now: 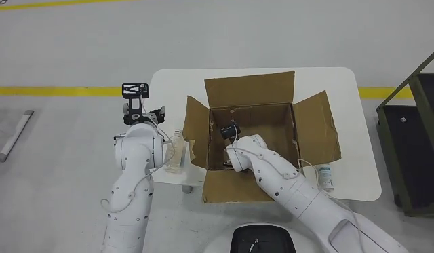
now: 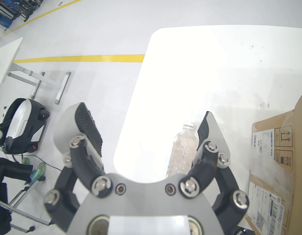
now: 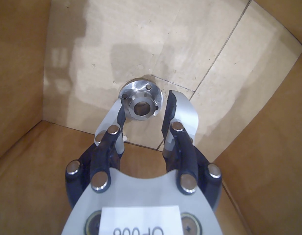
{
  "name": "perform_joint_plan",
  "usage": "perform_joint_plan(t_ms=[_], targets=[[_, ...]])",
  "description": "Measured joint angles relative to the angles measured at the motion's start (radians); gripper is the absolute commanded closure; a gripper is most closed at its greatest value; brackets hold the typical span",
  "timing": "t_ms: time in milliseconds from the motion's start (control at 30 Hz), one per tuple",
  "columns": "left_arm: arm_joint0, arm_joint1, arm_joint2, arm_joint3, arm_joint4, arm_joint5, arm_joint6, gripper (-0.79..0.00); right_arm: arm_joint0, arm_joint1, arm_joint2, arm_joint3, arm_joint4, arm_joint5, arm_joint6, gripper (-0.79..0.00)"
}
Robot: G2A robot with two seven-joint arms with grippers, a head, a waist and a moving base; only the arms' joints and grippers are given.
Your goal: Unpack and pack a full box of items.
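An open cardboard box (image 1: pixel 249 89) stands on the white table (image 1: pixel 339 90). On the box floor (image 3: pixel 165 37) lies a round metal flange (image 3: pixel 137 90). My right gripper (image 3: pixel 146 101), reaching down inside the box (image 1: pixel 229 131), is open with the flange between its fingers; one pad (image 3: pixel 121 116) looks to touch its rim. My left gripper (image 2: pixel 143 112) hangs open and empty over the table's left edge. Beside one of its fingers a clear plastic bottle (image 2: pixel 182 147) lies on the table (image 2: pixel 214 62), next to the box's outer wall (image 2: pixel 275 147); it is also in the top view (image 1: pixel 175 151).
A small white bottle (image 1: pixel 326 178) stands on the table to the right of the box. A dark metal rack (image 1: pixel 407 144) is off the table's right side. The box's flaps are spread outward. Bare tabletop lies behind and left of the box.
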Motion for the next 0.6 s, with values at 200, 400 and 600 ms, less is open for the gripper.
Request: perform_joint_plan(t_ms=[200, 400, 600], targets=[[0.0, 0.0, 0.0, 0.0, 0.0, 0.0, 0.0, -0.785, 0.006, -0.01, 0.001, 0.03, 0.003, -0.005, -0.009, -0.372], [0.0, 0.0, 0.0, 0.0, 0.0, 0.0, 0.0, -0.785, 0.013, -0.019, 0.005, 0.059, 0.006, -0.005, -0.019, -0.345], [0.0, 0.0, 0.0, 0.0, 0.0, 0.0, 0.0, -0.785, 0.02, -0.029, 0.005, 0.085, 0.009, -0.003, -0.026, 0.0]])
